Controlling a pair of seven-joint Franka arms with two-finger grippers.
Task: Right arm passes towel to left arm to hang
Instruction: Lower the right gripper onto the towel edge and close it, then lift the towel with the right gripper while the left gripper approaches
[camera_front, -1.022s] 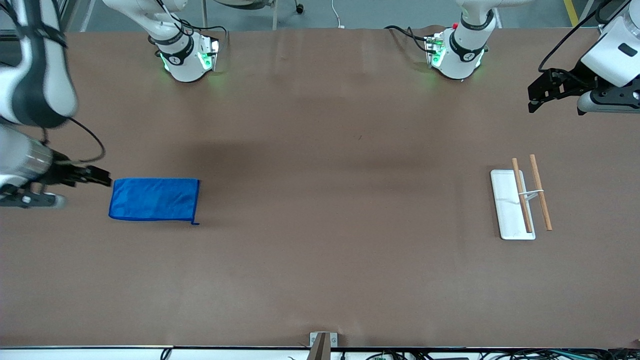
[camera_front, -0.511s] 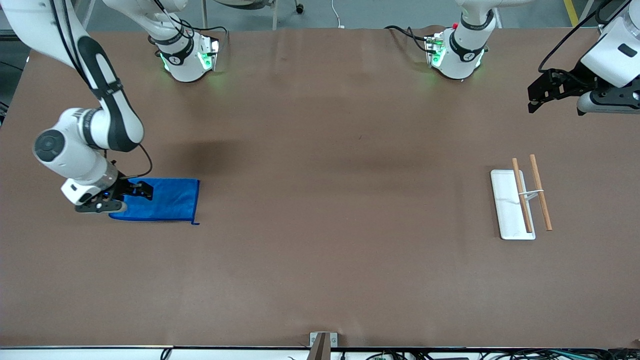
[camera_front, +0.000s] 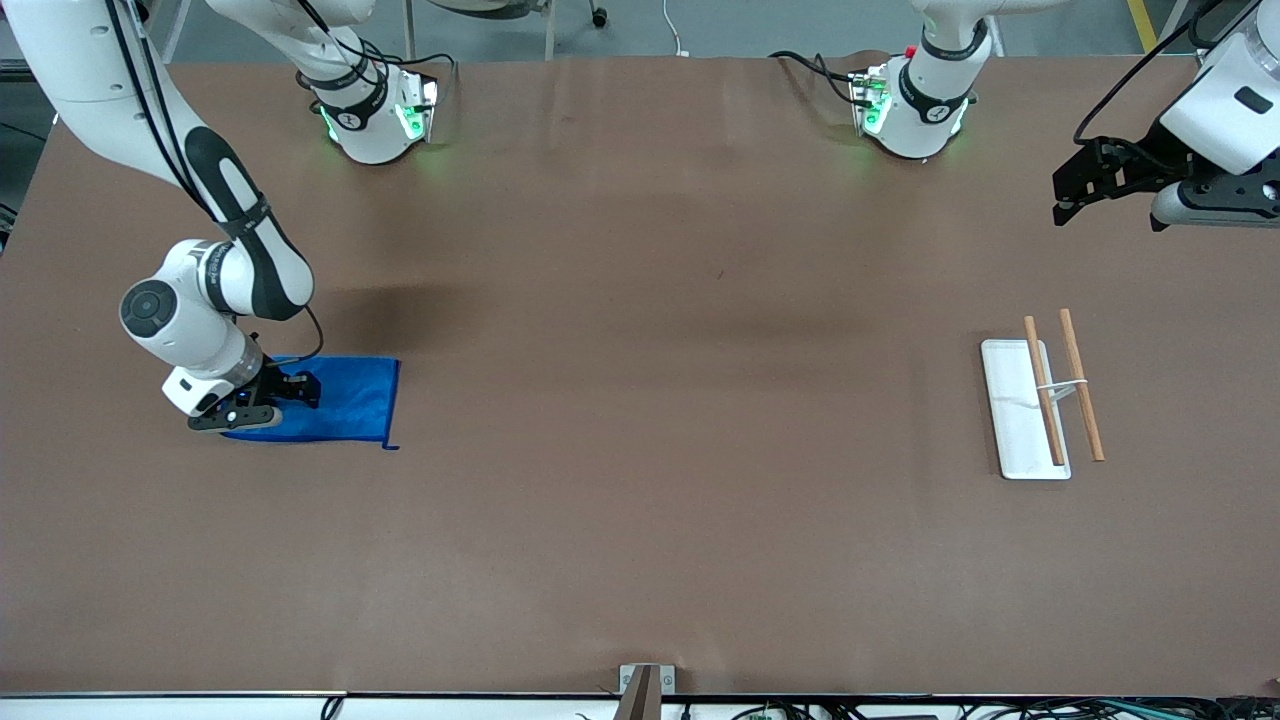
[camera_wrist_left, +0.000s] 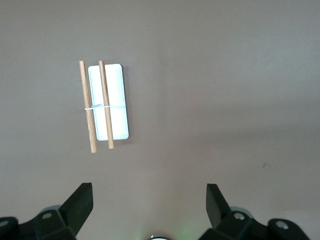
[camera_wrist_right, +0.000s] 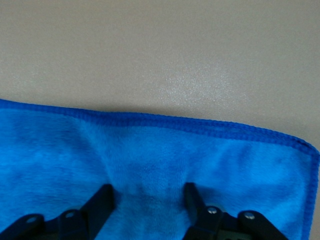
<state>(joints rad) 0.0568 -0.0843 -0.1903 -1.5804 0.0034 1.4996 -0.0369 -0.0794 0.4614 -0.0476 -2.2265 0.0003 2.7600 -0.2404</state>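
Towel: the blue towel (camera_front: 340, 398) lies flat on the brown table (camera_front: 640, 400) at the right arm's end, with a small loop sticking out at the corner nearest the front camera. In the right wrist view its darker stitched edge runs across the cloth (camera_wrist_right: 160, 165), and the fabric dips between the two fingertips.

Right arm: the right arm (camera_front: 215, 290) reaches from its green-lit base down to the end of the towel that lies toward the table's edge.

Right gripper: the right gripper (camera_front: 290, 385) is down on the towel, jaws parted, one black fingertip (camera_wrist_right: 102, 200) on each side of a shallow fold of cloth. The tips press into the fabric but have not closed on it.

Left arm: the left arm (camera_front: 1225, 110) waits at its own end of the table, its base carrying a small red knob.

Left gripper: the left gripper (camera_front: 1085, 185) hangs in the air over bare table, jaws spread wide, nothing between them. The left wrist view shows both fingers (camera_wrist_left: 80, 202) far apart.

Rack: a white tray (camera_front: 1015, 415) with two wooden rods (camera_front: 1082, 385) tied by a thin white band lies on the table toward the left arm's end, well apart from the towel. One rod rests over the tray, the other just beside it.
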